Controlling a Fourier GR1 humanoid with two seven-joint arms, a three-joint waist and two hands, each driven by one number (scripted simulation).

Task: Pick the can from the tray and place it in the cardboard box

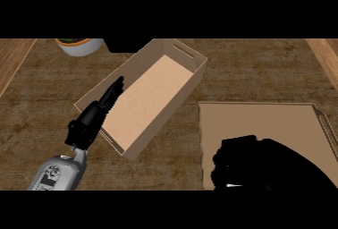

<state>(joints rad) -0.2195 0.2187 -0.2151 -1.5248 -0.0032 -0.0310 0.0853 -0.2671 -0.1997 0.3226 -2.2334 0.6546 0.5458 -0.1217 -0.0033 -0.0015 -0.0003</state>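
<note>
The right hand point(241, 156) is hanging over the tray's point(264, 117) near left part, fingers unreadable; the left hand point(99, 112) is lying straight-fingered along the cardboard box's point(148, 94) left wall.

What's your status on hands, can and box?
Left hand open, fingers straight along tan cardboard box. Right hand low over brown tray, fingers unclear. Can barely visible.

Dim, even light; the right hand point(247, 163) perhaps lost in blackness.

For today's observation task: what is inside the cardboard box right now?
The cardboard box shows only its bare floor; no can lies in it. The left hand overlaps its near wall, hiding a strip. The right hand covers part of the tray.
</note>
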